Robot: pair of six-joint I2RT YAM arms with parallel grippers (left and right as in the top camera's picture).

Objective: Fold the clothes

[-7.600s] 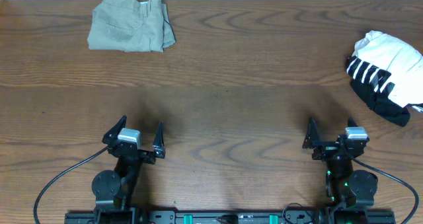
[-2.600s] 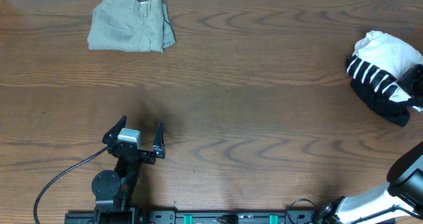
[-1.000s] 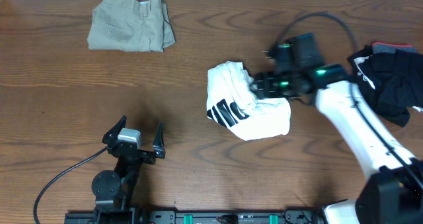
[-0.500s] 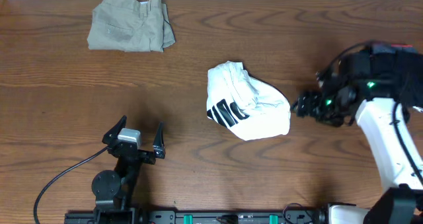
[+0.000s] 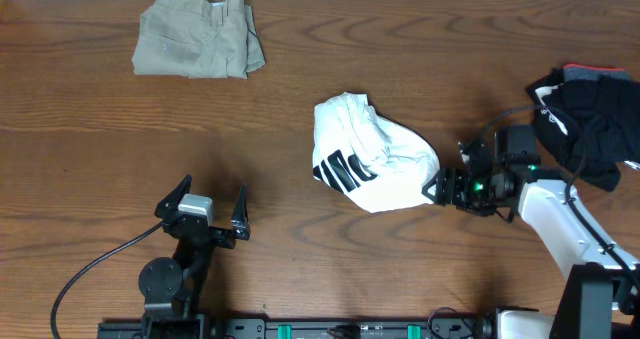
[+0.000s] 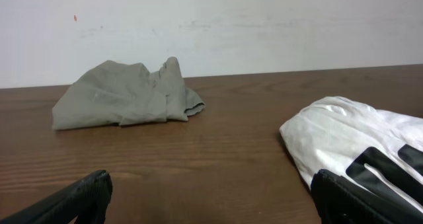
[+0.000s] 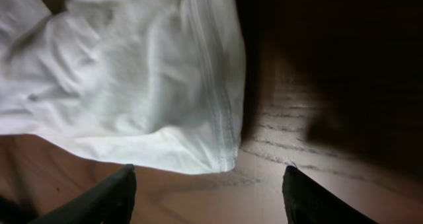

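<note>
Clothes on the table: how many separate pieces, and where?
3: beige trousers at back left; white T-shirt in the centre; black bundle far right, possibly hiding more.

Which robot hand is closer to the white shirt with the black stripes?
The right. The right gripper is right at the white shirt's right edge, jaws open, not gripping it. The left gripper sits well apart, off to the shirt's left.

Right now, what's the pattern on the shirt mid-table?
White T-shirt with a black block-stripe print on its left side; clearest in the overhead view.
</note>
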